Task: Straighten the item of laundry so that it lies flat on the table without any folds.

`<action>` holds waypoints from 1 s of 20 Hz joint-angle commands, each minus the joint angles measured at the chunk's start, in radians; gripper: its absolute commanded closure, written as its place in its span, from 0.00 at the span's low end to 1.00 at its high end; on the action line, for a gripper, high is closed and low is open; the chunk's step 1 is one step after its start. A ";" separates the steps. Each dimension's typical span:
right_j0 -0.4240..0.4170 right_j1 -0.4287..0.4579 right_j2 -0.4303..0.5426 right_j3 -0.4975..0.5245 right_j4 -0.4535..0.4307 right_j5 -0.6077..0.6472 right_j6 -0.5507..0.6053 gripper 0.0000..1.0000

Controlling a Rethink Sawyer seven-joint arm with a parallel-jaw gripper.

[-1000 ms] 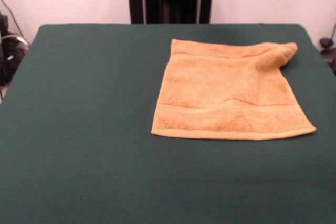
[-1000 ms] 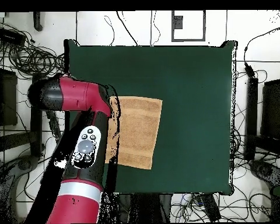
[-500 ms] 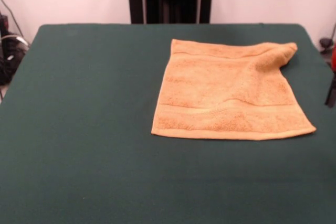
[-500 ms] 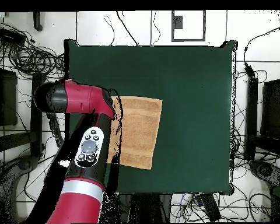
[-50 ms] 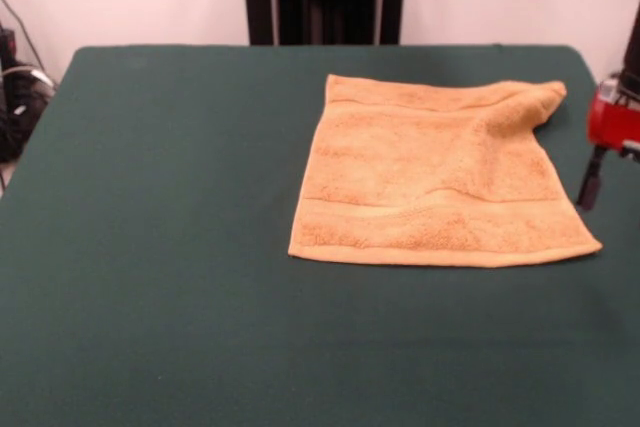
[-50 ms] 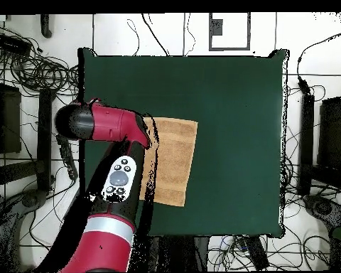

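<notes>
Towel material: an orange-tan terry towel (image 5: 437, 175) with a looped, fuzzy pile is seen; a flatter woven band runs parallel to its near hem and another near its far hem in the front view.
Towel shape: roughly square, slightly wider at the near hem; the far right corner in the front view is bunched and rolled over, and a shallow ridge crosses the cloth just above the near band.
Towel place: it is laid on the desk (image 5: 160, 247), right of centre in the front view, well clear of the near edge; in the overhead view the towel (image 6: 175, 160) is found at the desk's left half, partly under the arm.
Towel direction: no strong long axis is shown; in the front view the hems run about parallel to the desk's far edge, with the whole cloth turned slightly. In the overhead view the visible part looks taller than wide, but its left portion is covered.
Desk surface: a dark green, matte, cloth-like rectangle (image 6: 230, 106) is shown, far larger than the towel.
Arm: a red and black arm (image 6: 109, 206) is seen reaching over the desk's left edge in the overhead view.
Gripper: only a red block and one dark tip (image 5: 590, 187) are shown at the right edge of the front view, just beside the towel's right hem; whether it is open or closed cannot be told.
Hidden: the towel's left strip in the overhead view is covered by the arm.
</notes>
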 commanded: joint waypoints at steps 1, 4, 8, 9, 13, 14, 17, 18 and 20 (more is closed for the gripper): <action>-0.006 0.105 0.086 0.113 -0.002 -0.080 0.196 0.00; -0.005 0.125 0.084 0.102 0.001 -0.091 0.197 0.00; 0.003 0.161 0.074 0.074 0.008 -0.103 0.209 0.00; 0.004 0.168 0.072 0.068 0.010 -0.102 0.210 0.00; 0.009 0.187 0.077 0.066 0.010 -0.114 0.206 0.00; 0.010 0.189 0.081 0.072 0.009 -0.121 0.205 0.00; 0.013 0.172 0.088 0.118 0.002 -0.139 0.199 0.00; 0.014 0.163 0.088 0.134 -0.003 -0.142 0.194 0.00; 0.008 0.143 0.097 0.169 -0.015 -0.153 0.175 0.00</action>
